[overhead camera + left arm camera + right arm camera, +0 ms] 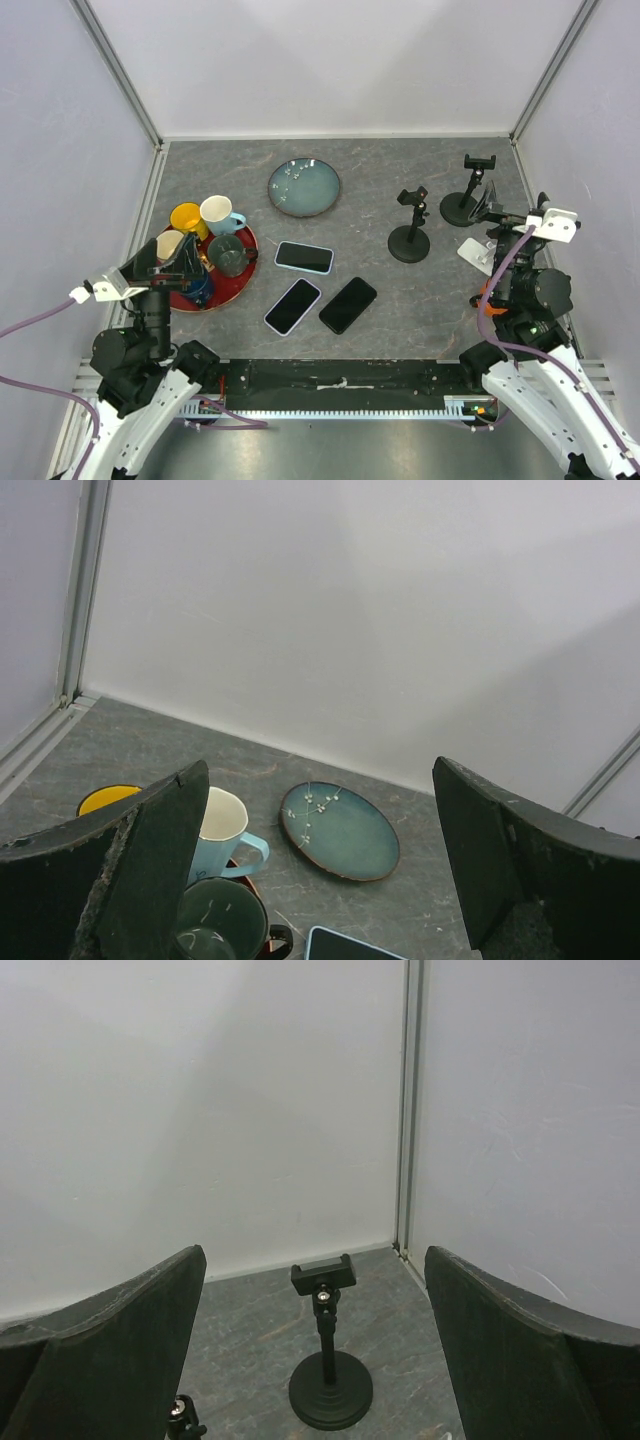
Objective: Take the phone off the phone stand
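Note:
Two black phone stands stand at the right of the table: a nearer one [410, 232] and a farther one [468, 192]. Both clamps hold nothing. The farther stand [328, 1355] shows between my right fingers, with the nearer stand's top [180, 1416] at the lower left. Three phones lie flat mid-table: a blue-cased one [303, 257], a lilac-cased one [292, 306] and a black one [348, 304]. My right gripper [507, 225] [315, 1360] is open and empty, near the stands. My left gripper [170, 262] [320, 880] is open and empty above the red tray.
A red tray [250, 265] at the left holds several mugs, among them a yellow one [187, 217], a white one [217, 212] and a dark green one [230, 255]. A teal plate [304, 187] lies at the back. A white flat thing [472, 250] lies beside my right gripper.

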`<state>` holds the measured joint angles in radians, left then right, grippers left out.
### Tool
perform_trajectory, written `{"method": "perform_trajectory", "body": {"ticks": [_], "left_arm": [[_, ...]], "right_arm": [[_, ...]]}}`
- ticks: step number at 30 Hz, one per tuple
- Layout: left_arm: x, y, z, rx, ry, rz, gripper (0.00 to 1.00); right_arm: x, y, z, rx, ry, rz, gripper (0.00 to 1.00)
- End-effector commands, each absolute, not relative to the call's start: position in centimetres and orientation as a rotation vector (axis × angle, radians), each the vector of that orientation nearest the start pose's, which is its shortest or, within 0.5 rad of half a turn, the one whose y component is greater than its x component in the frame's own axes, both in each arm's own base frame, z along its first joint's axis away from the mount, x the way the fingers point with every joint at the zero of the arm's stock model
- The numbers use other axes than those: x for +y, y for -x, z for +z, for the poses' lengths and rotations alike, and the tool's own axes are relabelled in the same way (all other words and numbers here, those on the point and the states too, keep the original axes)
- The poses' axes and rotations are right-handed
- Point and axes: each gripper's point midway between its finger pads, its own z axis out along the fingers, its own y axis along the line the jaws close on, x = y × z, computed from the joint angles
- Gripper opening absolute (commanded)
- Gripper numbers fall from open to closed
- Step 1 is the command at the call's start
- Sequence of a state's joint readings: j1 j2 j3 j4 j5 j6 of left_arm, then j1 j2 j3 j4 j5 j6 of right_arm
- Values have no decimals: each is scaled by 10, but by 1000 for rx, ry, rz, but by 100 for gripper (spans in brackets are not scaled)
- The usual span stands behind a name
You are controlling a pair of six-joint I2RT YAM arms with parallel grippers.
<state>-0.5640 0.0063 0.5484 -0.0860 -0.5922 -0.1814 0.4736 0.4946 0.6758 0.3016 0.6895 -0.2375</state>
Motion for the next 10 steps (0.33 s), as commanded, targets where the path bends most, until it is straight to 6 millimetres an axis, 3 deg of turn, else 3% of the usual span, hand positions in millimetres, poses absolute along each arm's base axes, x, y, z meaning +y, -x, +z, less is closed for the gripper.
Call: {"method": "perform_trajectory", "body": {"ticks": [1,10], "left_arm": [[3,-170,367,1094,316,-321,99],[2,-171,368,1097,308,-316,99]], "right_arm": [[-12,-246,402,1170,-230,-191,98],[-10,-247,401,1174,-220,-189,98]]}}
